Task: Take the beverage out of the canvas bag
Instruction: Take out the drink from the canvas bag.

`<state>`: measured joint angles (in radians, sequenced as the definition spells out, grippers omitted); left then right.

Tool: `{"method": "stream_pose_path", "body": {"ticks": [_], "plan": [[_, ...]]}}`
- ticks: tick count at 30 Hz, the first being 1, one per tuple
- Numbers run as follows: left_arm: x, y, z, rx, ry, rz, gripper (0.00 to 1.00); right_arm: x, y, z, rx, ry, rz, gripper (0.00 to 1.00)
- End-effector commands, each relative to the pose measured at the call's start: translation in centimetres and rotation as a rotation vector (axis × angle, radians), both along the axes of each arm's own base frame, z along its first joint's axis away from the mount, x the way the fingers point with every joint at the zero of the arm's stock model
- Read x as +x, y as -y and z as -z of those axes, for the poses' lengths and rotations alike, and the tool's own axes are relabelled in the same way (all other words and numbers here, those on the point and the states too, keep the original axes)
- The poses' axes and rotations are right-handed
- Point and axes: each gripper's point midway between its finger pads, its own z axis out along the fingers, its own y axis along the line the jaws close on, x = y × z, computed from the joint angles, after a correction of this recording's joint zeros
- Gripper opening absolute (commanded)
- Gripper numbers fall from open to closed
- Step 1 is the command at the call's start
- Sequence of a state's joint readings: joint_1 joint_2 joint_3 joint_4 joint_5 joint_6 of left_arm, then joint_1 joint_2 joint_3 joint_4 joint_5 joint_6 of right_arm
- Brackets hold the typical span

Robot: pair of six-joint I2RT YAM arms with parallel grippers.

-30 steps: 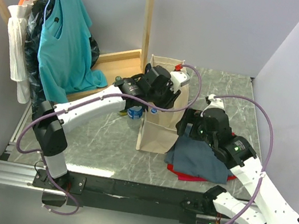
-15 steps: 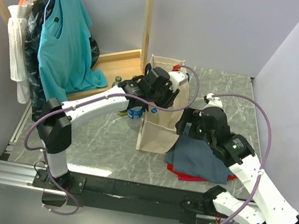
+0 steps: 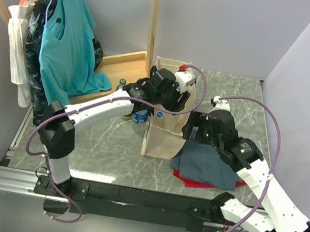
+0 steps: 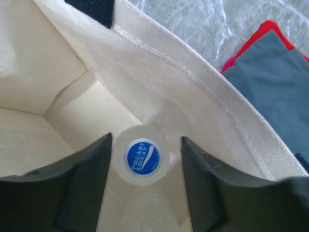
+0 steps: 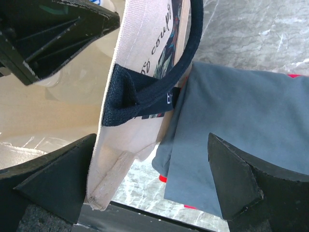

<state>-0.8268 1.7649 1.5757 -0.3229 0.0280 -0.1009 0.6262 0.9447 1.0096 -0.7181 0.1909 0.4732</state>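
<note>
So, nearest our bases, the right gripper (image 5: 152, 137) stands wide apart astride the right-hand rim of the canvas bag (image 3: 159, 141). The wall and a navy handle (image 5: 145, 92) lie between its fingers, unpinched, with the folded grey-blue cloth (image 3: 206, 164) just beside. Farther in, the left gripper (image 4: 145, 140) is down inside the bag's mouth, jaws apart, one finger on each side of the beverage (image 4: 142, 155) and not clamped on it. The bottle stands upright close to the bag's left-hand wall, its long axis in line with the claw, so we look straight down on its blue cap. We judge the left arm the one to close and lift straight up.
</note>
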Motion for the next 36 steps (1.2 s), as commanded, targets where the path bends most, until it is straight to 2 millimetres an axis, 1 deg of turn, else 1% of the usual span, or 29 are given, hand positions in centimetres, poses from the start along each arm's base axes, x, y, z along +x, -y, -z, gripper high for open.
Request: {"method": "stream_pose_path", "body": {"ticks": [1, 13, 18, 22, 25, 27, 28, 31, 33, 36], "plan": [[0.1, 0.4, -3.8, -0.089, 0.063, 0.010, 0.66, 0.7, 0.3, -1.5, -0.021, 0.046, 0.013, 1.00], [-0.2, 0.5, -2.5, -0.073, 0.038, 0.020, 0.63, 0.7, 0.4, -1.5, -0.022, 0.046, 0.016, 1.00], [-0.3, 0.3, -1.3, -0.049, 0.014, 0.015, 0.62, 0.7, 0.4, -1.4, -0.027, 0.043, 0.012, 1.00], [-0.7, 0.0, -1.3, -0.059, 0.016, 0.018, 0.66, 0.7, 0.4, -1.2, -0.026, 0.041, 0.012, 1.00], [-0.7, -0.2, -0.9, -0.044, 0.007, 0.014, 0.65, 0.7, 0.3, -1.4, -0.022, 0.042, 0.012, 1.00], [-0.7, -0.2, -0.3, -0.030, -0.004, 0.008, 0.60, 0.7, 0.4, -1.4, -0.024, 0.043, 0.014, 1.00], [-0.8, -0.3, -0.1, -0.031, -0.005, 0.011, 0.59, 0.6, 0.3, -1.3, -0.022, 0.041, 0.011, 1.00], [-0.7, -0.4, -1.0, -0.056, 0.022, 0.006, 0.61, 0.6, 0.3, -1.3, -0.018, 0.040, 0.011, 1.00], [-0.7, -0.4, -0.9, -0.046, 0.019, 0.008, 0.58, 0.7, 0.3, -1.4, -0.019, 0.043, 0.011, 1.00], [-0.5, -0.1, -0.5, -0.036, 0.012, 0.010, 0.48, 0.8, 0.3, -1.4, -0.021, 0.044, 0.013, 1.00]]}}
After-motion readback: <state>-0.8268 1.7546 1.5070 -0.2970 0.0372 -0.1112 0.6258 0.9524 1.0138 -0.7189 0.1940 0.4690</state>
